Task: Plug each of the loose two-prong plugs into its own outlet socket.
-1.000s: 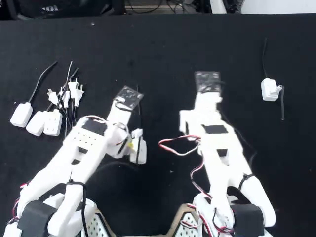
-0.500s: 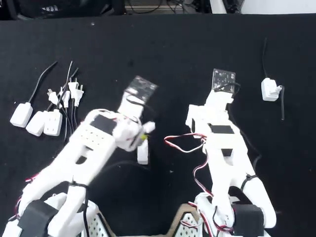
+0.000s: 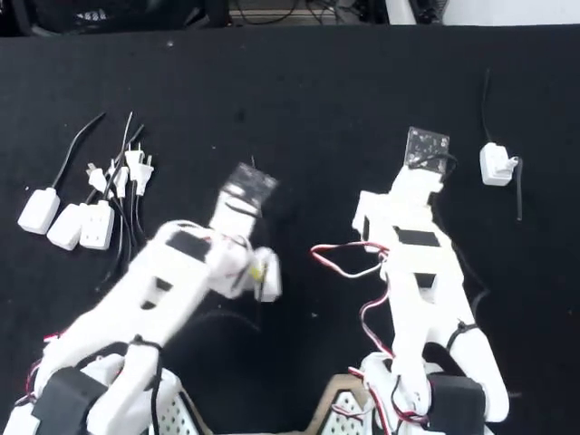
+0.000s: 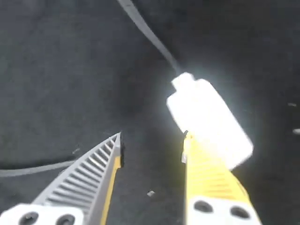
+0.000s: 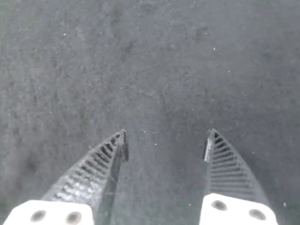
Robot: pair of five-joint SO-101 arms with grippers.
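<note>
Ahead of the left gripper (image 4: 151,140), in the left wrist view, a white outlet socket (image 4: 208,119) is seen lying on the black table (image 4: 56,56). It is offset toward the yellow-faced finger (image 4: 206,178) rather than centred in the gap. The jaws stand apart and nothing is enclosed between them. The socket body appears to meet the tip of the yellow-faced finger, though contact cannot be confirmed. The long axis of the socket is set obliquely to the line of the fingers, and its cable (image 4: 145,30) is led off from the far end, away from the gripper. It is judged that the gripper must be shifted sideways toward the socket and turned so that the narrow sides are spanned before closure is attempted. The right gripper (image 5: 167,136) is likewise set with its jaws apart, over bare table, with nothing between them. In the high view the loose plugs (image 3: 127,168) are found clustered at the table's left side, near the left arm and well apart from the right arm. The left arm is therefore judged the nearer for this work.
</note>
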